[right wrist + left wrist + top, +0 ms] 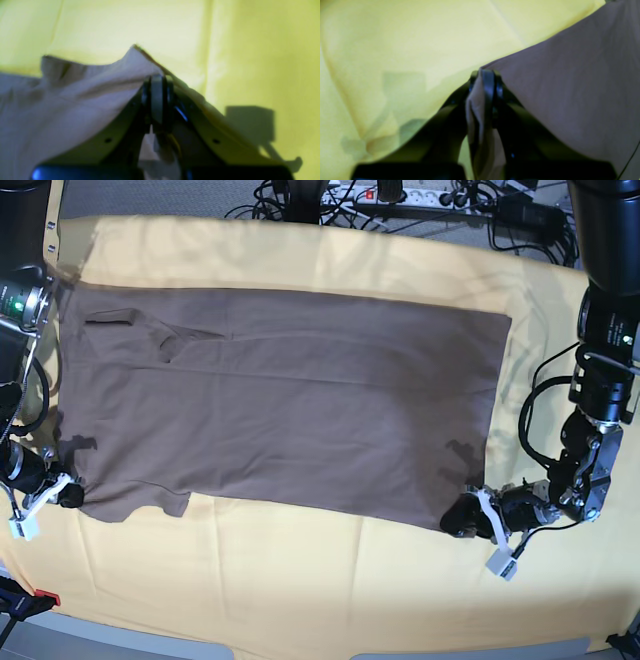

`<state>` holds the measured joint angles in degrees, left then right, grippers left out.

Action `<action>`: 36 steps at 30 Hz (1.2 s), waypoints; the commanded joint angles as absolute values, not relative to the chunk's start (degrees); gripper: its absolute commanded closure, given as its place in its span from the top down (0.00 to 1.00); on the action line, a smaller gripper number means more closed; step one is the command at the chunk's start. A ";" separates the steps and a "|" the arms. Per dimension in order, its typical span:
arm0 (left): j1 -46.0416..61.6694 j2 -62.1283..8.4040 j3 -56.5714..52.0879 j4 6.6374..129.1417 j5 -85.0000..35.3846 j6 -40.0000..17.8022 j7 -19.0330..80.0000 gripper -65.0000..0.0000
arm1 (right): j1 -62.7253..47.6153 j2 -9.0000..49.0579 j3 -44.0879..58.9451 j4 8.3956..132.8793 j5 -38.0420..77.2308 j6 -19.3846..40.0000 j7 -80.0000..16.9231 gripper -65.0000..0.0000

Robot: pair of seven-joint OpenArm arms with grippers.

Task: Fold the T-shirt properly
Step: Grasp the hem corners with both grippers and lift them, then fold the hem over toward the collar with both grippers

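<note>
Yellow cloth [300, 580] underlies the T-shirt [290, 400], each near corner pinched by left claw [462, 516] and right claw [70, 495].

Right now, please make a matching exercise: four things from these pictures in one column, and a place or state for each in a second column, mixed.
Things
1. T-shirt
2. yellow cloth
3. left gripper
4. right gripper

Places or states
A. covers the table under everything
B. shut on the shirt's near corner, right side of the base view
C. spread flat, taupe
D. shut on the shirt's near corner, left side of the base view

Pairs: 1-C, 2-A, 3-B, 4-D
</note>
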<state>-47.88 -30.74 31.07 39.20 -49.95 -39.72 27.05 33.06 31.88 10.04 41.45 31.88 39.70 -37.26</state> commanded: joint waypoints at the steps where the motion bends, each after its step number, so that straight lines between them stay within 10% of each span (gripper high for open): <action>1: -49.89 -31.40 30.59 39.79 -50.96 -40.00 25.98 0.00 | 34.89 33.06 8.97 42.26 32.75 40.00 -36.67 0.00; 36: -49.91 -37.54 30.59 39.79 -84.55 -40.00 63.13 0.00 | 16.05 41.80 5.13 66.39 39.22 40.00 -44.71 0.00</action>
